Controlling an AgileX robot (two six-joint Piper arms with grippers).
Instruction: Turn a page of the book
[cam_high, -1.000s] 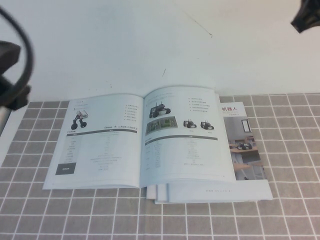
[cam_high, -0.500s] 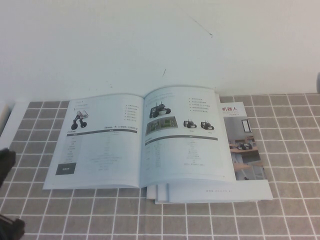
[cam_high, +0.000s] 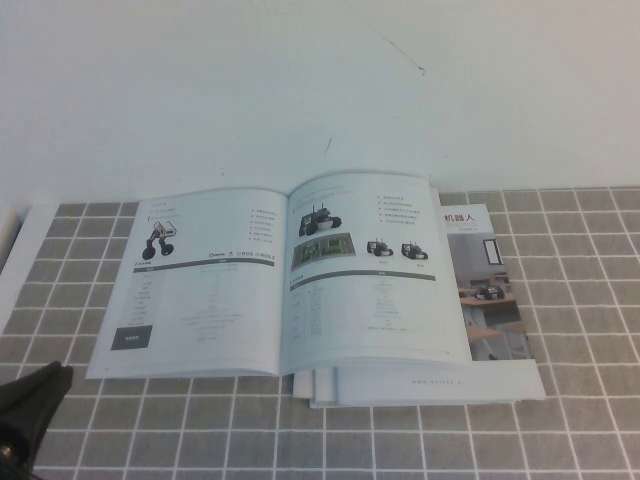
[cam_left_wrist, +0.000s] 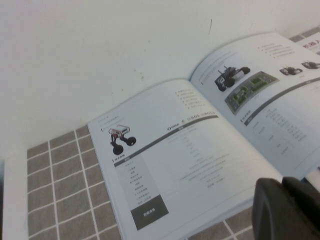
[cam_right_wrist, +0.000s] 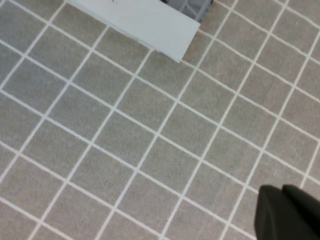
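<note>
The book (cam_high: 285, 285) lies open and flat near the middle of the grey tiled table (cam_high: 580, 430), its far edge reaching the white strip behind the tiles. It rests on a second booklet (cam_high: 490, 290) with a room photo on its cover, which sticks out on the right, and on a few loose white sheets (cam_high: 430, 385) that show below its near edge. The page (cam_high: 365, 275) with the black wheeled robot above small photos is the right-hand leaf, lying flat; no corner is lifted, so the turn looks not yet begun.

A second ago a dark arm part showed at the upper left edge and another at the upper right corner of the high view. Both are gone from there now. The left claw (cam_high: 25, 410) has come in low at the near left corner, just off the book's near left corner and touching nothing. The right claw (cam_right_wrist: 287, 212) is out of the high view altogether. That suggests the arms are only now settling into position.

The left wrist view shows the left-hand leaf with a wheeled robot and dark rectangle close up, which the high view gives only small. The right wrist view shows bare tiles and one white sheet corner (cam_right_wrist: 167, 37), so the right claw hangs over the table off the book. Both claws are pressed together.
</note>
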